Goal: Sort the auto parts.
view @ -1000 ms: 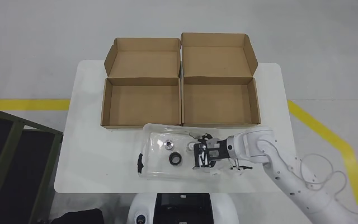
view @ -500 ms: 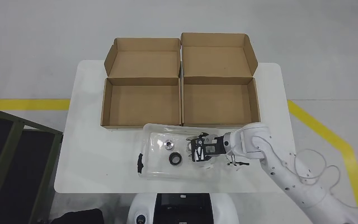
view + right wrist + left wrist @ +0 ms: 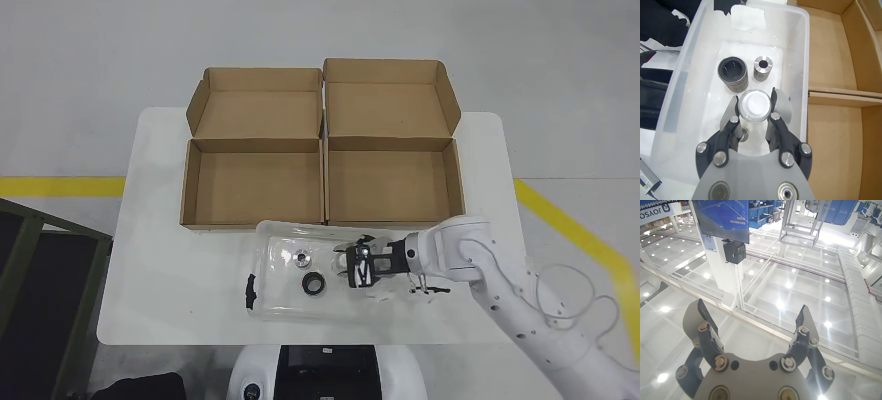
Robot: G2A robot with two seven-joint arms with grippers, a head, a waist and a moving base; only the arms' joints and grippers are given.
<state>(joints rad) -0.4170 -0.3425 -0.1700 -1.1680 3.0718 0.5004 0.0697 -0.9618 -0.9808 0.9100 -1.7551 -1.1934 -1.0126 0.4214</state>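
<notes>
I am clamping my right gripper (image 3: 754,99) on the white part (image 3: 755,107), inside the bin (image 3: 280,292) at the lower middle of the top view, just below the boxes (image 3: 252,185) on the desk (image 3: 160,280). The part looks round and smooth, so it could be slipping or tipping as I lift; I cannot quite tell whether it is sitting square. The bearing (image 3: 732,74) and bush (image 3: 762,69) are standing just beside it, easy to knock. My left gripper (image 3: 753,321) is gaping wide, holding nothing.
</notes>
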